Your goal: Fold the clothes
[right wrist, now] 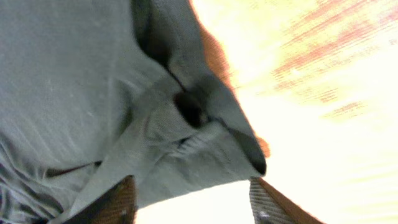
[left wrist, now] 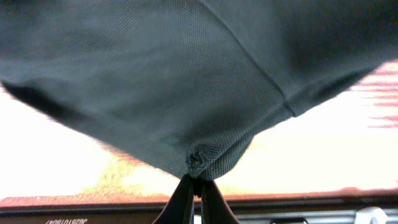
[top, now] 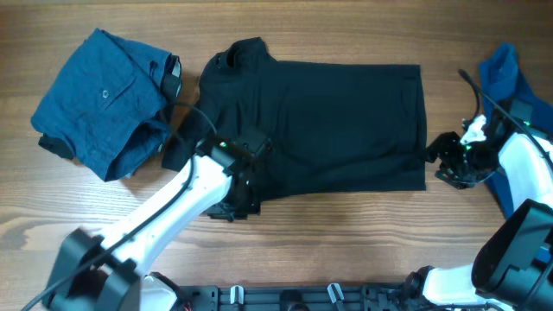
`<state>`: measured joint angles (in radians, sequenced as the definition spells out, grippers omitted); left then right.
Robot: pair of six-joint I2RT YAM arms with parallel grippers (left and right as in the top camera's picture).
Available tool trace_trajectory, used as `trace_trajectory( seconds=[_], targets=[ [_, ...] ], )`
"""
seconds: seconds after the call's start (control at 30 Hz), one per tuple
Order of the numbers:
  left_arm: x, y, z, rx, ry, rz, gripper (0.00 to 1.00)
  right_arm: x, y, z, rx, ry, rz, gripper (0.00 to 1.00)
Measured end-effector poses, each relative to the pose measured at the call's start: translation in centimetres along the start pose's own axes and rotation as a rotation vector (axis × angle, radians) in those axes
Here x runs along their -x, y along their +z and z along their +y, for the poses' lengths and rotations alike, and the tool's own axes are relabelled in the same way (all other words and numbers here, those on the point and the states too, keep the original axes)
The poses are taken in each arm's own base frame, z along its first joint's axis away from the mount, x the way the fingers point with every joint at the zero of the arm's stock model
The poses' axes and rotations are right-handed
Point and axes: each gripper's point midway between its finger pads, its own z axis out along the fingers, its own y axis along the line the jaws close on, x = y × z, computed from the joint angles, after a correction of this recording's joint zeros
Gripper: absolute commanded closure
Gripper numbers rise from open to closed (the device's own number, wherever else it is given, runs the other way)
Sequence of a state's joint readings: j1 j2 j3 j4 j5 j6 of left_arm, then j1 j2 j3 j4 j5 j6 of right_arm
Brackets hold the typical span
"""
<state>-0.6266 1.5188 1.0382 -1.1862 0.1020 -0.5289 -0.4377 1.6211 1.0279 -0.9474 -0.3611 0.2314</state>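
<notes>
The black T-shirt (top: pixel 328 121) lies spread almost flat across the middle of the wooden bench (top: pixel 346 233), collar toward the left and hem toward the right. A darker blue buttoned garment (top: pixel 99 104) is bundled at the far left, just beside the collar, and a plain blue shirt (top: pixel 505 73) lies at the right edge, near the hem but apart from it. The left hand (left wrist: pixel 196 186) is seen in the left wrist view pressed together on a small tuck of the black fabric at the shirt's near edge, close to the sleeve end, with cloth hanging away from the pinch. The right hand (right wrist: pixel 193 193) is set at the near hem corner. Its fingers (right wrist: pixel 121 202) are spread, and the corner of the shirt is seen bunched between them but not yet clamped. The step in hand is judged to be the taking of both near corners, so that the near half can be carried over the far half. Only one of the two grips appears to be made, so the fold itself is judged not yet begun. For the next move, the right hand would need to be closed on the hem corner. Both corners would then need to be lifted together and drawn away across the shirt at an even height, so that the fabric is not dragged askew or pulled toward the neighbouring garments.
</notes>
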Motion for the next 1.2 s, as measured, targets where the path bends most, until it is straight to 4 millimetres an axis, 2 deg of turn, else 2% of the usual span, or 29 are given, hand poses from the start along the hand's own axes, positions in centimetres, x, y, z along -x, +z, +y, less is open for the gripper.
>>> trace_trajectory(
  seconds=[0.17, 0.23, 0.37, 0.43, 0.5, 0.6, 0.63, 0.67, 0.7, 0.77, 0.93, 1.0, 1.07, 1.13, 1.17, 1.2],
  targets=[
    [-0.1, -1.0, -0.1, -0.023, 0.004, -0.034, 0.96, -1.0, 0.7, -0.6, -0.008, 0.001, 0.027, 0.71],
    [-0.1, -1.0, 0.0, -0.022, 0.004, -0.032, 0.96, -1.1, 1.7, -0.8, 0.009, -0.013, 0.013, 0.70],
    [-0.3, -1.0, 0.1, -0.017, 0.003, -0.027, 0.96, -1.9, 3.9, -0.7, 0.079, -0.053, 0.000, 0.57],
    [-0.1, -1.0, 0.0, -0.020, 0.003, -0.031, 0.96, -1.4, 4.5, 0.0, 0.139, -0.102, -0.039, 0.57],
    [0.0, -1.0, 0.0, -0.021, 0.004, -0.039, 0.96, -0.7, 4.4, 1.3, 0.211, -0.156, -0.074, 0.66],
    [0.3, -1.0, -0.1, -0.024, 0.005, -0.050, 0.96, -0.4, 4.2, 2.0, 0.248, -0.189, -0.091, 0.68],
    [0.4, -1.0, -0.2, -0.028, 0.006, -0.055, 0.96, -0.3, 4.2, 2.1, 0.252, -0.193, -0.093, 0.67],
    [0.5, -1.0, -0.3, -0.030, 0.006, -0.058, 0.96, -0.4, 4.2, 2.2, 0.260, -0.194, -0.091, 0.54],
    [0.5, -1.0, -0.3, -0.031, 0.006, -0.059, 0.96, -0.4, 4.2, 2.2, 0.260, -0.194, -0.090, 0.47],
    [0.5, -1.0, -0.3, -0.031, 0.007, -0.059, 0.96, -0.5, 4.3, 2.0, 0.248, -0.198, -0.089, 0.45],
    [0.5, -1.0, -0.3, -0.031, 0.007, -0.060, 0.96, 1.1, 4.2, 2.0, 0.231, -0.227, -0.156, 0.44],
    [0.6, -1.0, -0.3, -0.032, 0.007, -0.061, 0.96, 1.1, 4.2, 1.9, 0.226, -0.227, -0.158, 0.45],
    [0.7, -1.0, -0.5, -0.037, 0.008, -0.068, 0.96, 1.3, 4.2, 1.9, 0.227, -0.234, -0.167, 0.49],
    [0.8, -1.0, -0.5, -0.039, 0.008, -0.071, 0.96, 1.1, 4.4, 1.8, 0.229, -0.234, -0.164, 0.58],
    [0.8, -1.0, -0.5, -0.040, 0.008, -0.072, 0.96, 0.8, 4.6, 1.8, 0.230, -0.232, -0.157, 0.69],
    [0.8, -1.0, -0.5, -0.040, 0.008, -0.072, 0.96, 0.3, 4.9, 1.7, 0.234, -0.233, -0.142, 0.86]
  ],
)
